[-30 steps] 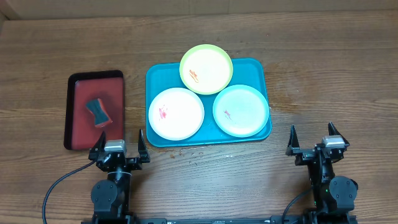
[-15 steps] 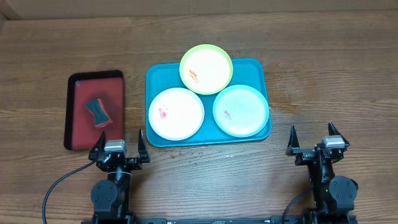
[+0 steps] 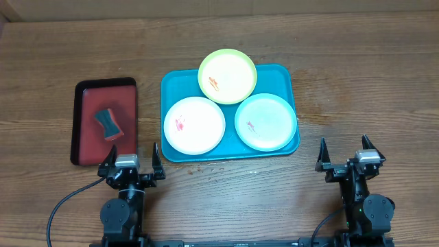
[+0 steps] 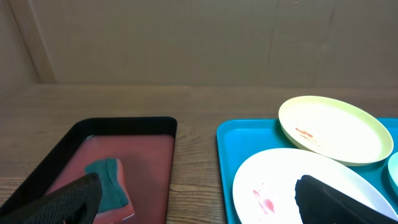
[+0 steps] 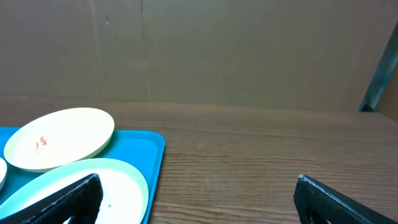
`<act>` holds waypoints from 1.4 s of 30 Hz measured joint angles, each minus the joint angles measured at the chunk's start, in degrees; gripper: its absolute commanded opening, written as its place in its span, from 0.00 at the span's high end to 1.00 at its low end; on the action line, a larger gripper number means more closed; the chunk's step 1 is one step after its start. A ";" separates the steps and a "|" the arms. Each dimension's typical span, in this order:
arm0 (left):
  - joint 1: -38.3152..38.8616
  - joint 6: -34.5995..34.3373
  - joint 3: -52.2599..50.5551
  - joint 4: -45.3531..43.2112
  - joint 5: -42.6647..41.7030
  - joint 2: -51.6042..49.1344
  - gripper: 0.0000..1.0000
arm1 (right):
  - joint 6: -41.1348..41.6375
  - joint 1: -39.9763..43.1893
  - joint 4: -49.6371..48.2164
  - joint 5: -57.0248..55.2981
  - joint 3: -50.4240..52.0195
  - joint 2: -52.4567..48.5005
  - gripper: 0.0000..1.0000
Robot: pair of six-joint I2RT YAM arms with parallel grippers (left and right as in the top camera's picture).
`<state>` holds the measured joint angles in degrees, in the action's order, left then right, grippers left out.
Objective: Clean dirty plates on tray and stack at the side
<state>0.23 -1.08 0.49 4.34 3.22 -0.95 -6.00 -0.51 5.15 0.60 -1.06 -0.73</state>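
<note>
Three plates lie on the teal tray (image 3: 280,75), none of them held. The white plate (image 3: 194,125), marked with a red smear, sits just ahead of the left pincer (image 3: 132,152) and to its right. The pale mint plate (image 3: 265,121), with a small red fleck, sits ahead of the right pincer (image 3: 343,146) and off to its left. The yellow-green plate (image 3: 228,76), streaked with orange, lies farther out from both pincers, roughly between their lines, and juts past the tray's far rim. The tray's near edge is just to the right of the left pincer and beside the right one.

Both pincers are spread wide and grip nothing, hovering well above the near edge of the wooden table (image 3: 363,68). Directly ahead of the left pincer, slightly to its left, lies a black-rimmed red tray (image 3: 88,147) carrying a teal and red sponge (image 3: 107,123).
</note>
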 measured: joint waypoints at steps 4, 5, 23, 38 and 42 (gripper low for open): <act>-0.02 0.00 0.00 0.00 0.00 0.00 0.00 | -0.02 0.00 0.00 0.02 0.00 0.00 0.00; -0.02 0.00 0.00 0.00 0.00 -0.02 0.00 | -0.02 0.00 0.02 -0.02 0.00 0.00 0.00; -0.02 0.00 0.00 0.00 0.00 0.00 0.00 | 0.00 0.00 0.00 0.00 0.00 0.00 0.00; -0.02 0.02 0.00 -0.02 0.02 0.00 0.00 | 0.00 0.00 0.02 0.00 0.00 0.00 0.00; -0.02 0.15 0.00 -0.90 0.31 0.00 0.00 | 0.02 0.00 0.00 0.00 0.00 0.00 0.00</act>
<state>0.21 -0.93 0.49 3.44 3.53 -0.95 -5.98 -0.51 5.15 0.60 -1.06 -0.73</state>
